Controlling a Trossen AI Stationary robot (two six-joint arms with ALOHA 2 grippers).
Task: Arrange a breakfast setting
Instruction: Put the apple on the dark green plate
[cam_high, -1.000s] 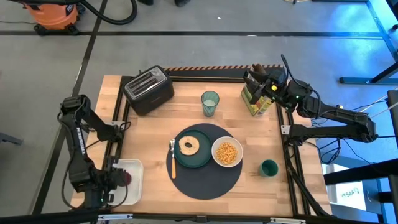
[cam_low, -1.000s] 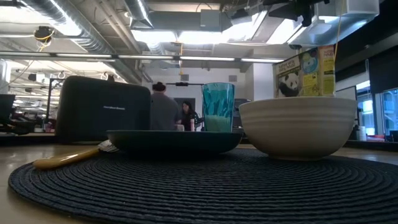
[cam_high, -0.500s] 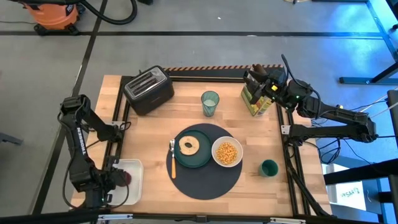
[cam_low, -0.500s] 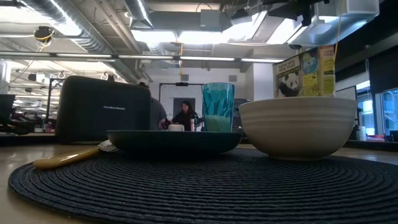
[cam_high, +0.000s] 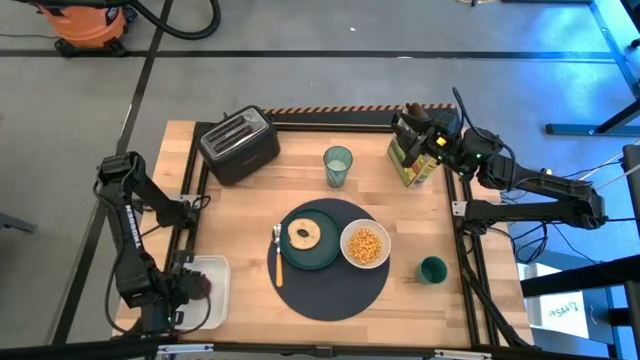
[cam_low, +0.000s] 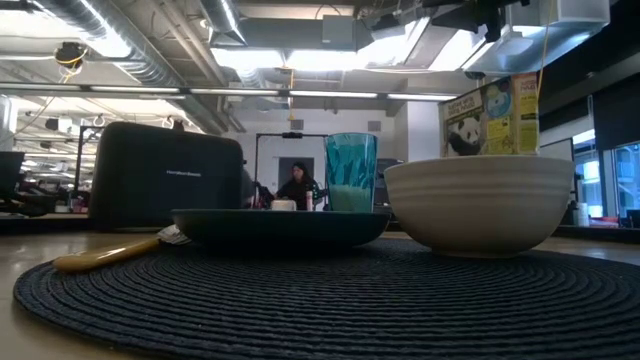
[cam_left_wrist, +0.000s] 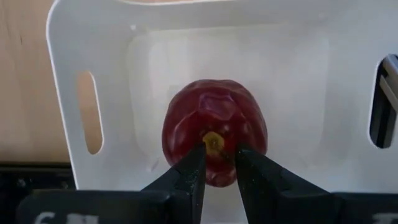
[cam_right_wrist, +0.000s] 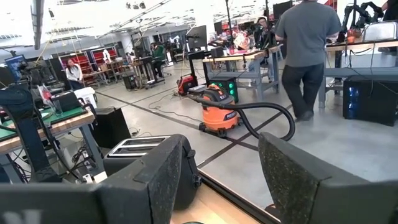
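The dark round mat (cam_high: 332, 296) lies at the table's middle. It bears the teal plate (cam_high: 322, 256) with the bagel (cam_high: 303, 234), the white bowl (cam_high: 346, 246) and a yellow-handled utensil (cam_high: 278, 258). The green tumbler (cam_high: 338, 165) stands beyond the mat. The red apple (cam_left_wrist: 214, 127) lies in the white tray (cam_left_wrist: 124, 37) at the near left corner. My left gripper (cam_left_wrist: 216, 163) points down over the apple's stem hollow, its fingers close together. My right gripper (cam_high: 412, 126) is open and empty at the far right, above a cereal box (cam_high: 412, 165). My left gripper has its fingertips (cam_left_wrist: 194, 163) over the apple's top by the stem hollow (cam_left_wrist: 213, 142), coming from above. I cannot tell whether they touch it. The apple rests on the tray's floor.
A black toaster (cam_high: 240, 146) stands at the far left. A small dark green cup (cam_high: 432, 269) stands at the near right of the mat. The table has a raised frame along its edges. People show in the room behind.
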